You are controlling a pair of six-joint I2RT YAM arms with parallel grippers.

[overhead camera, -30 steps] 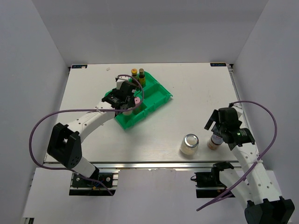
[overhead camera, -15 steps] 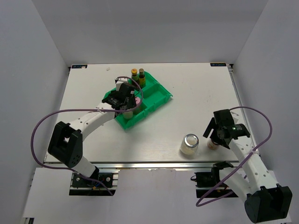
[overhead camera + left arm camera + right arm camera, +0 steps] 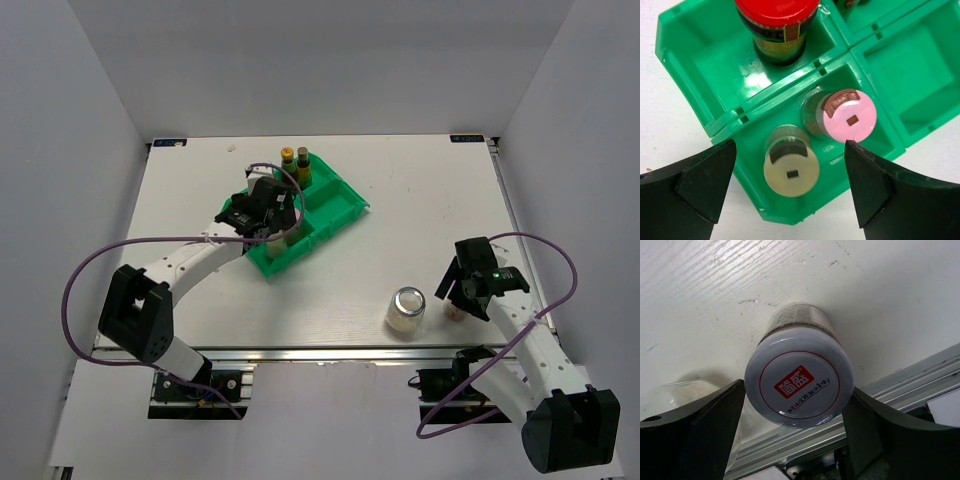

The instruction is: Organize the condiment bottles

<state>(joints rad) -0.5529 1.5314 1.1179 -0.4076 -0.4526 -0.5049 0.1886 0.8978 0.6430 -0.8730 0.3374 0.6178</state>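
In the left wrist view, a yellow-lidded shaker (image 3: 791, 172) and a pink-lidded shaker (image 3: 847, 120) stand together in one compartment of the green tray (image 3: 880, 65). A red-capped dark jar (image 3: 776, 20) fills the compartment behind them. My left gripper (image 3: 790, 186) hangs open above the yellow-lidded shaker, holding nothing. Two slim dark bottles (image 3: 295, 160) stand at the tray's far corner. My right gripper (image 3: 797, 395) is closing around the grey-lidded red-label jar (image 3: 799, 380), which stands on the table near the front right edge. A silver-lidded clear jar (image 3: 406, 307) stands just left of it.
The tray (image 3: 335, 212) lies at an angle at the back left of the white table. The table's metal front rail (image 3: 900, 385) runs close in front of the grey-lidded jar. The silver-lidded jar is about a hand's width from my right gripper (image 3: 458, 298).
My left gripper has opened wide above the shakers in the tray. My right gripper has dropped down around the grey-lidded jar and closed in on its lid.
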